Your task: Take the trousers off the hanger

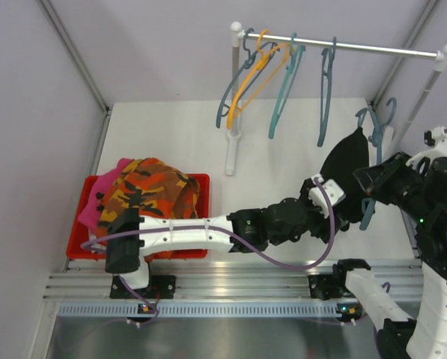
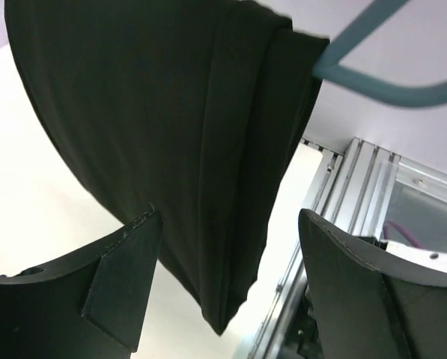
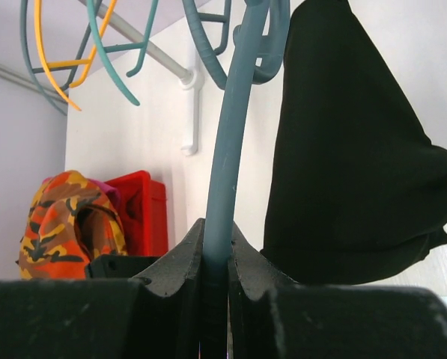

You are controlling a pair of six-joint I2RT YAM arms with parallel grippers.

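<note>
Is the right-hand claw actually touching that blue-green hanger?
Touching. The right wrist view shows the right gripper clamped on the teal hanger, both fingers against its bar.

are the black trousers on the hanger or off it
On: the black trousers hang draped over the teal hanger clamped in the right pincer.

Nothing legible shows in any view. The black trousers (image 2: 171,134) hanging between the fingers of the left gripper (image 2: 229,224) bear no readable tag. The teal hanger (image 3: 227,149) pinched between the fingers of the right gripper (image 3: 217,235) shows no lettering.
</note>
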